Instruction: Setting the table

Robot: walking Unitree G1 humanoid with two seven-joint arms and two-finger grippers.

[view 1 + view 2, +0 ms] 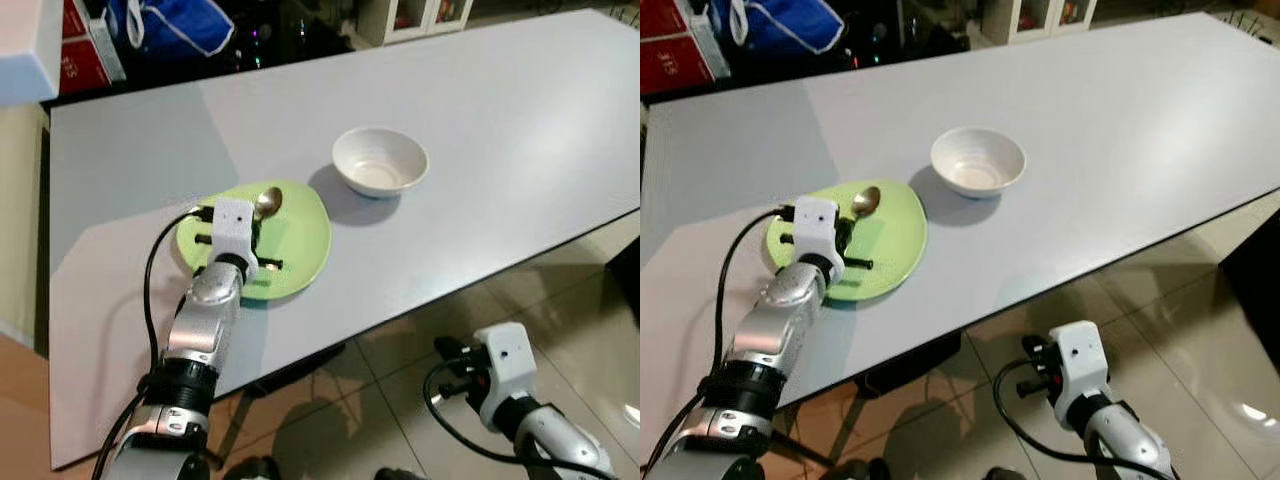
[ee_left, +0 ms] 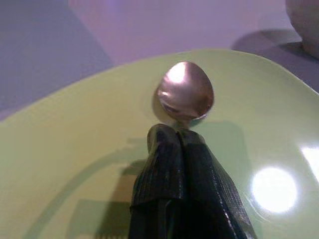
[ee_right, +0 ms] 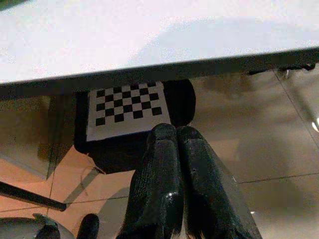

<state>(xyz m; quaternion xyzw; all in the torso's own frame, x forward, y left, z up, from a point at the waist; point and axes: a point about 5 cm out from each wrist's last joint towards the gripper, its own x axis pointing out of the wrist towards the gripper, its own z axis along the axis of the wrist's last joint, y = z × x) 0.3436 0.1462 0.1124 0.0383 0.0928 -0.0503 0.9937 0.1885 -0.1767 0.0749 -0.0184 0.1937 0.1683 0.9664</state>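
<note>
A light green plate (image 1: 300, 250) lies near the front edge of the grey table (image 1: 500, 90), and a white empty bowl (image 1: 380, 160) stands just behind it to the right. My left gripper (image 2: 172, 132) hovers low over the plate, shut on the handle of a metal spoon (image 2: 185, 92). The spoon's bowl (image 1: 268, 202) sticks out past the fingertips over the plate's far rim. My right gripper (image 3: 175, 130) hangs shut below the table's front edge, above the tiled floor, with nothing in it.
A blue bag (image 1: 170, 25) and a red box (image 1: 85, 45) sit beyond the table's far edge. Under the table stands a dark box with a checkerboard panel (image 3: 127, 109). The table stretches bare to the right of the bowl.
</note>
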